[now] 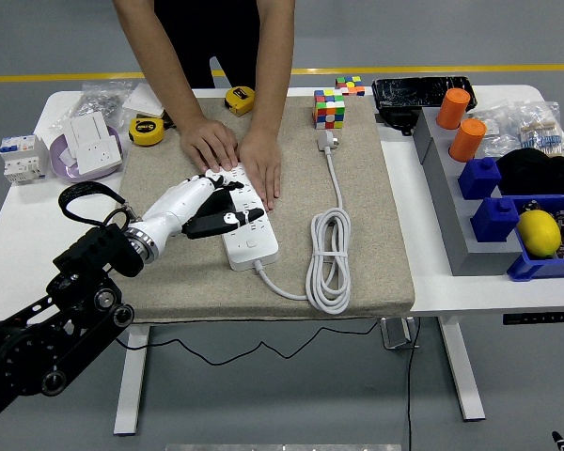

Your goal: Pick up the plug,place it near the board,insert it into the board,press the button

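Left hand (pixel 216 209), fingers loosely spread and holding nothing, lies over the board (pixel 243 213). The plug (pixel 327 141) lies well apart toward the surface's far right, untouched.

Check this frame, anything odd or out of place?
Yes. The plug lies untouched on the mat's far side near the colour cube, yet the left hand is already over the power strip, holding nothing. A person's hands press down the strip's far end.
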Controlling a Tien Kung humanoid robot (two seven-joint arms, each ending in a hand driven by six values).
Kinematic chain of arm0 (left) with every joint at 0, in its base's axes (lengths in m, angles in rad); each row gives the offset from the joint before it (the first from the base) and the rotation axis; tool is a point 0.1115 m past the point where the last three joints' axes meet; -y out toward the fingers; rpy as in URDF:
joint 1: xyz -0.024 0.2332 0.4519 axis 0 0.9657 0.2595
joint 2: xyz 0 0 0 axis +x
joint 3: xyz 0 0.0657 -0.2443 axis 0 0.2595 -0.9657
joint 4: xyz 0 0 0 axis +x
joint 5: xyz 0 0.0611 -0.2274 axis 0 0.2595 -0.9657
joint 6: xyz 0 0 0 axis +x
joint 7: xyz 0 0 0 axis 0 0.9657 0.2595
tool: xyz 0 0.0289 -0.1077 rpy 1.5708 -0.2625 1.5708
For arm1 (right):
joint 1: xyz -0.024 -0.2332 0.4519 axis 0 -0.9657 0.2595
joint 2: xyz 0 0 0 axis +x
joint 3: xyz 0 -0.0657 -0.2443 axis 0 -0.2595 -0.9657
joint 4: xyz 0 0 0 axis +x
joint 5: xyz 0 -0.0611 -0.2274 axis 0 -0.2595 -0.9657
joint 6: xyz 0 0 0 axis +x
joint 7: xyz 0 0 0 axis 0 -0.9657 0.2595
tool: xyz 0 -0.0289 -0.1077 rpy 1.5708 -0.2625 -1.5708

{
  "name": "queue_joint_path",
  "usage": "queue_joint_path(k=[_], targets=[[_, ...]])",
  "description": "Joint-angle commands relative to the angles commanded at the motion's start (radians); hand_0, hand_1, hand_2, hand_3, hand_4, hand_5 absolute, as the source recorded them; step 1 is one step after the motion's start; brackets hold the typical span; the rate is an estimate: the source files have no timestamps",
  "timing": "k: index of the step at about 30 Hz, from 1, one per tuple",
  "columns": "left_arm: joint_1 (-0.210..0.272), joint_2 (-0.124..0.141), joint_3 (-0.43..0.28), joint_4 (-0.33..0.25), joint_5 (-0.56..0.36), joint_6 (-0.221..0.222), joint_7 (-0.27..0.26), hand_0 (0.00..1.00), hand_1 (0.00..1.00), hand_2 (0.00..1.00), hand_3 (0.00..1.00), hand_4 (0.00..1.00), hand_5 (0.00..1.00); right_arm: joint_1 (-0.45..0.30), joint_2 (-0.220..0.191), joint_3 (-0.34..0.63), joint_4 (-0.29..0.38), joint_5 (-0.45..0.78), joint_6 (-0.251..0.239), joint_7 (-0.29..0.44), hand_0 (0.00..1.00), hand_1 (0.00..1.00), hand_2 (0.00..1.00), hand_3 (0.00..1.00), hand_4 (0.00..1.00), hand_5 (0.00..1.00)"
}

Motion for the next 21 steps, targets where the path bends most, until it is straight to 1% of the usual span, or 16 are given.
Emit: queue_joint_path(k=[3, 4, 5, 7, 8, 10, 11, 13, 14, 16, 17, 18, 19, 21], targets=[[0.005, -0.001, -0.011, -0.030, -0.003, 0.029, -0.016, 0.978, 0.922, 0.848, 0.829, 0.998, 0.998, 0.000, 0.001, 0.001, 0.000, -0.001, 0.000, 0.000, 0.998, 0.804, 0.725, 0.729, 0.998, 0.963], [0.012, -0.003, -0.017, -0.048, -0.014, 0.044, -0.016, 0.978, 0.922, 0.848, 0.829, 0.998, 0.998, -0.001, 0.001, 0.000, 0.000, 0.000, 0.000, 0.000, 0.998, 0.804, 0.725, 0.729, 0.998, 0.963], [0.021, -0.006, -0.025, -0.069, -0.030, 0.055, -0.004, 0.727, 0.707, 0.706, 0.799, 0.923, 0.889, -0.002, 0.001, 0.001, 0.000, -0.002, 0.000, 0.000, 0.998, 0.804, 0.725, 0.729, 0.998, 0.965], [0.037, -0.012, -0.035, -0.106, -0.063, 0.061, 0.030, 0.727, 0.707, 0.706, 0.799, 0.923, 0.889, -0.003, 0.002, 0.003, 0.000, -0.007, 0.000, -0.001, 0.998, 0.804, 0.725, 0.729, 0.998, 0.965], [0.047, -0.015, -0.039, -0.130, -0.094, 0.060, 0.064, 0.727, 0.707, 0.706, 0.799, 0.923, 0.889, -0.004, 0.002, 0.004, 0.000, -0.010, -0.001, -0.002, 0.998, 0.804, 0.725, 0.729, 0.998, 0.965], [0.062, -0.016, -0.041, -0.180, -0.165, 0.080, 0.137, 0.727, 0.707, 0.706, 0.799, 0.923, 0.889, -0.006, 0.001, 0.006, 0.000, -0.014, -0.001, -0.003, 0.998, 0.804, 0.725, 0.729, 0.998, 0.965], [0.068, -0.014, -0.042, -0.201, -0.189, 0.086, 0.174, 0.309, 0.305, 0.407, 0.758, 0.701, 0.504, -0.006, 0.001, 0.006, 0.000, -0.013, -0.001, -0.003, 0.998, 0.804, 0.725, 0.729, 0.998, 0.965], [0.073, -0.011, -0.046, -0.229, -0.216, 0.081, 0.228, 0.309, 0.305, 0.407, 0.758, 0.701, 0.504, -0.007, 0.001, 0.005, 0.000, -0.012, -0.001, -0.003, 0.998, 0.804, 0.725, 0.729, 0.998, 0.965], [0.075, -0.006, -0.049, -0.245, -0.233, 0.064, 0.259, 0.309, 0.305, 0.407, 0.758, 0.701, 0.504, -0.007, 0.001, 0.005, 0.000, -0.012, -0.001, -0.002, 0.998, 0.804, 0.725, 0.729, 0.998, 0.965], [0.075, 0.000, -0.054, -0.262, -0.249, 0.031, 0.299, 0.309, 0.305, 0.407, 0.758, 0.701, 0.504, -0.007, 0.000, 0.002, 0.000, -0.009, -0.001, -0.002, 0.998, 0.804, 0.725, 0.729, 0.998, 0.965], [0.074, 0.003, -0.057, -0.267, -0.253, 0.014, 0.311, 0.154, 0.051, 0.152, 0.780, 0.431, 0.208, -0.006, 0.000, 0.001, 0.000, -0.008, -0.001, -0.001, 0.998, 0.803, 0.725, 0.729, 0.998, 0.965], [0.069, 0.005, -0.060, -0.271, -0.261, -0.020, 0.325, 0.154, 0.051, 0.152, 0.780, 0.431, 0.208, -0.006, -0.001, 0.000, 0.000, -0.008, -0.001, -0.001, 0.998, 0.803, 0.725, 0.729, 0.998, 0.965], [0.066, 0.006, -0.061, -0.271, -0.268, -0.040, 0.331, 0.154, 0.051, 0.152, 0.780, 0.431, 0.208, -0.005, -0.001, 0.001, 0.000, -0.009, -0.001, -0.002, 0.998, 0.803, 0.725, 0.729, 0.998, 0.965], [0.059, 0.006, -0.060, -0.272, -0.279, -0.100, 0.356, 0.154, 0.051, 0.152, 0.780, 0.431, 0.208, -0.005, -0.002, -0.001, 0.000, -0.007, -0.002, -0.002, 0.998, 0.803, 0.725, 0.729, 0.998, 0.965]])
